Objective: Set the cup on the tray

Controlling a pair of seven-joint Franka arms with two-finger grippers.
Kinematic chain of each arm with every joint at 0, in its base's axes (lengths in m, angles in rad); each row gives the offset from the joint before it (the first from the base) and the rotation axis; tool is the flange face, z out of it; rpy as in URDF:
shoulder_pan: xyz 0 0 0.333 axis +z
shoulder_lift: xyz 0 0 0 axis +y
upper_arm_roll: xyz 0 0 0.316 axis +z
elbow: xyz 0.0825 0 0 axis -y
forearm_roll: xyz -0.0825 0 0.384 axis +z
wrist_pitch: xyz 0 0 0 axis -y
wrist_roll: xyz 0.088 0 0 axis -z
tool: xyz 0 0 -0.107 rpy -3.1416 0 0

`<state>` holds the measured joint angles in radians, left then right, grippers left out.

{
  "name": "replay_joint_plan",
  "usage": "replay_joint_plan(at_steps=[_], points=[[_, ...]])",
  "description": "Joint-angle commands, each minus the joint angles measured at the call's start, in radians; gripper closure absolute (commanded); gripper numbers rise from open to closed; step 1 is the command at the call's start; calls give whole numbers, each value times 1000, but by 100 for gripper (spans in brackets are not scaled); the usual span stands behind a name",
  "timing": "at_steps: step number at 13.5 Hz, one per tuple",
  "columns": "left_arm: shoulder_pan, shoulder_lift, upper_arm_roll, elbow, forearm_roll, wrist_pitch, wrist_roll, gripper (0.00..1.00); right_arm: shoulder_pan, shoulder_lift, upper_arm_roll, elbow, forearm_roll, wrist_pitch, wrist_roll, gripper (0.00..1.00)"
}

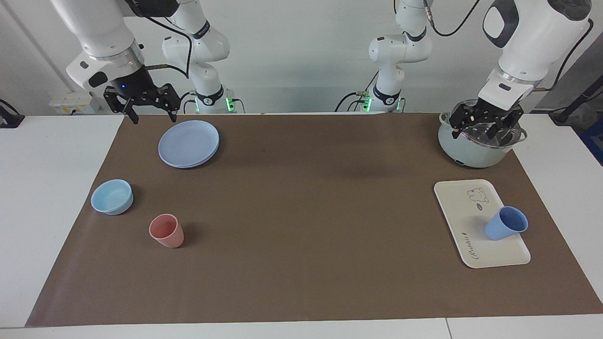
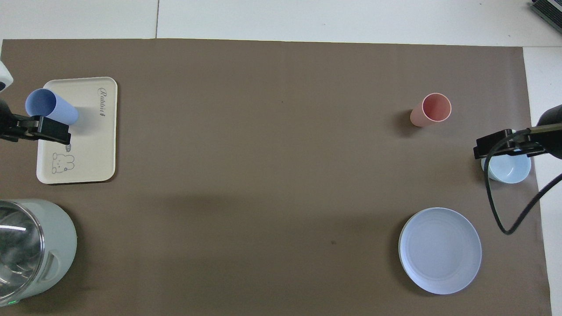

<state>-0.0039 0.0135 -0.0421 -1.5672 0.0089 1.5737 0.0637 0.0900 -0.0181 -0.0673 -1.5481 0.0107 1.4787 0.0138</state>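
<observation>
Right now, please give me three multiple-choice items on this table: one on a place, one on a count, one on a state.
1. Where does the blue cup stand?
A. on the tray
B. on the round plate
C. in the bowl

2. How many tumbler cups are on the table?
A. one
B. two
C. four

3. How is the left gripper?
A. shut on the cup
B. open, holding nothing
C. shut on the tray

Answers:
1 A, its base rests on the tray.
2 B, a blue one and a pink cup.
3 B, its fingers are spread, up over the table.
</observation>
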Motion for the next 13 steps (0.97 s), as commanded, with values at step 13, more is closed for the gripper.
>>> replay_joint_plan(at_steps=[13], points=[[12,-18,11,18,-18,12,50,0,-15,-20,9,-30,-31,-11,-5,0]])
